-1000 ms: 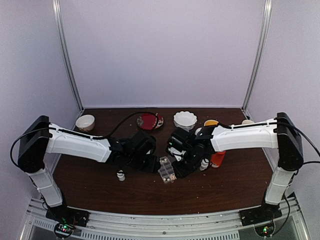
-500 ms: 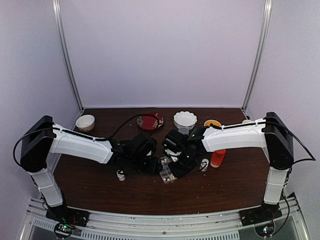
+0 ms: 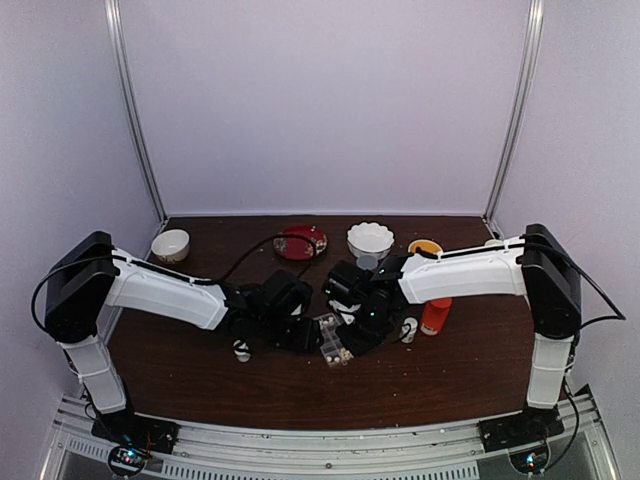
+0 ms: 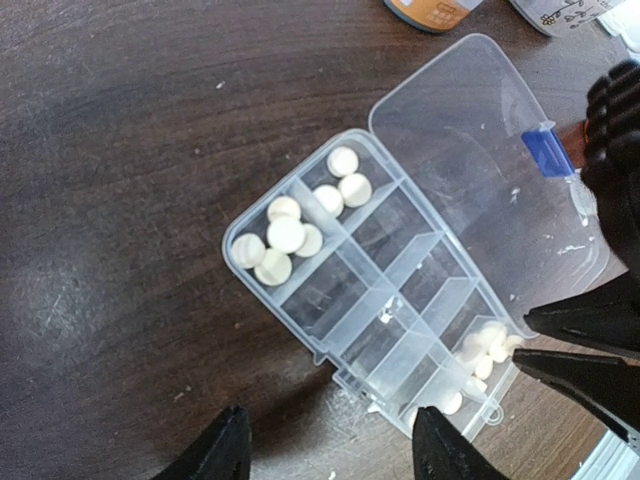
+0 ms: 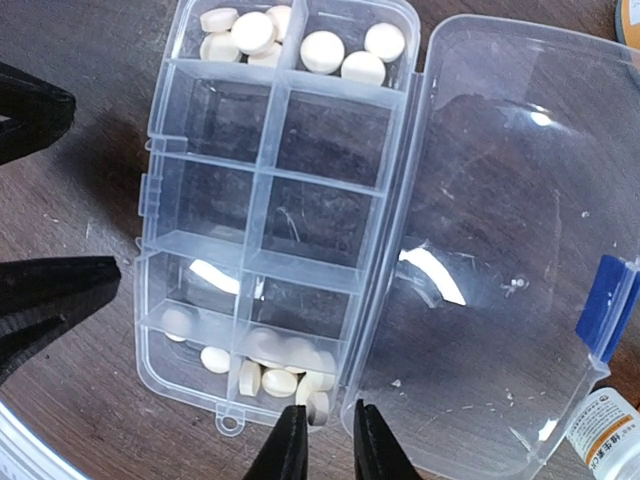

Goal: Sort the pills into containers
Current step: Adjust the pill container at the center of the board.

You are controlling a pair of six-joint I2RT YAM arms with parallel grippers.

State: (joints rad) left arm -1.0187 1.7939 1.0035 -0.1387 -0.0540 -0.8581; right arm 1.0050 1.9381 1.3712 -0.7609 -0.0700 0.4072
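The clear pill box point(image 3: 333, 338) lies open at mid-table, lid point(image 5: 500, 250) folded flat. Pale pills point(image 5: 322, 50) fill the two cells at one end, and more pills point(image 5: 280, 378) lie in the two cells at the other end; the middle cells point(image 5: 315, 215) are bare. My right gripper point(image 5: 325, 445) hangs over that pill-filled end by the hinge, its jaws a narrow gap apart. One pill point(image 5: 318, 406) stands on edge at the left fingertip, not clamped. My left gripper point(image 4: 332, 455) is wide open and empty over the table beside the box's long edge point(image 4: 340, 375).
An orange-red bottle point(image 3: 434, 315) and a small white bottle point(image 3: 408, 328) stand right of the box, and another small white bottle point(image 3: 241, 350) left of it. A red plate point(image 3: 299, 242), a white bowl point(image 3: 370, 238) and a tan bowl point(image 3: 170, 244) sit at the back.
My right arm has moved only a little, its gripper still over the end of the box. The left arm has shifted slightly nearer. The box stays put.
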